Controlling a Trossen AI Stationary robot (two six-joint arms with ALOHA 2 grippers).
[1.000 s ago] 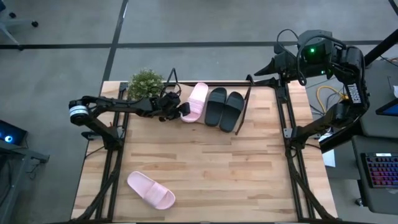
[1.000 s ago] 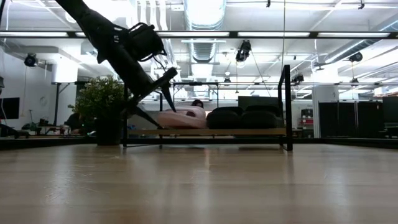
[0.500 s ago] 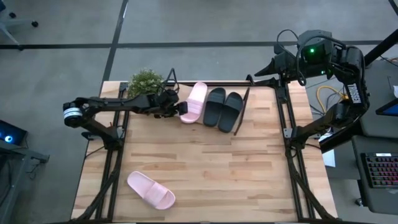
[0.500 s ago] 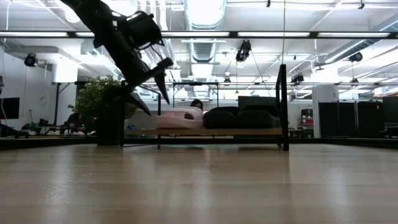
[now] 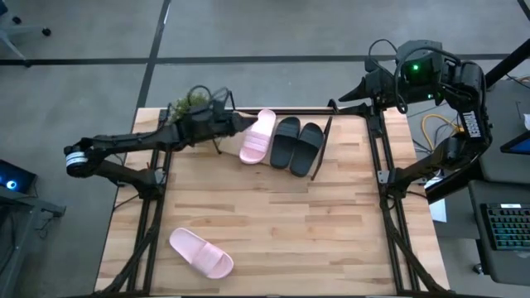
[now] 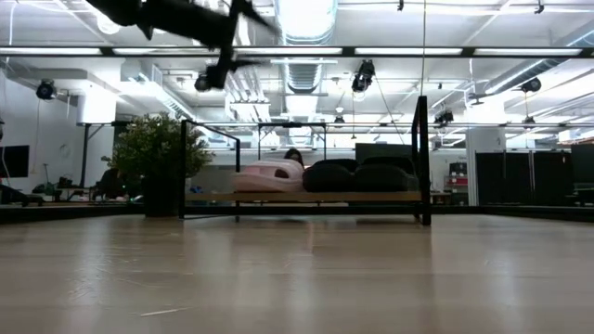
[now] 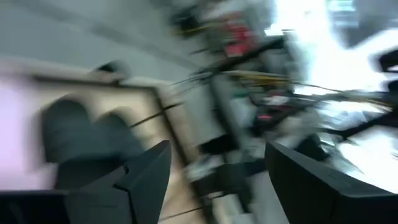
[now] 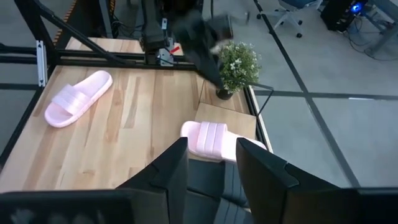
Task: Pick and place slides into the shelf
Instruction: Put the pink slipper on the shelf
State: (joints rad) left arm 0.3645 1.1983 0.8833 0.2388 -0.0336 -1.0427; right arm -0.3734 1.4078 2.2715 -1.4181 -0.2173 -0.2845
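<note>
From my left gripper (image 7: 211, 171), the black slides (image 7: 87, 134) ahead smear into blur, details unreadable.

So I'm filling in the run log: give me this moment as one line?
left pincer: open, empty, raised beside shelf | on shelf: pink slide, two black slides | on table: pink slide | right pincer: waiting above shelf end

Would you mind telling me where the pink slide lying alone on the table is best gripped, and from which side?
Probably from above, across the wide strap of the loose pink slide: it lies flat and sole-down on the table, with nothing beside it.
</note>
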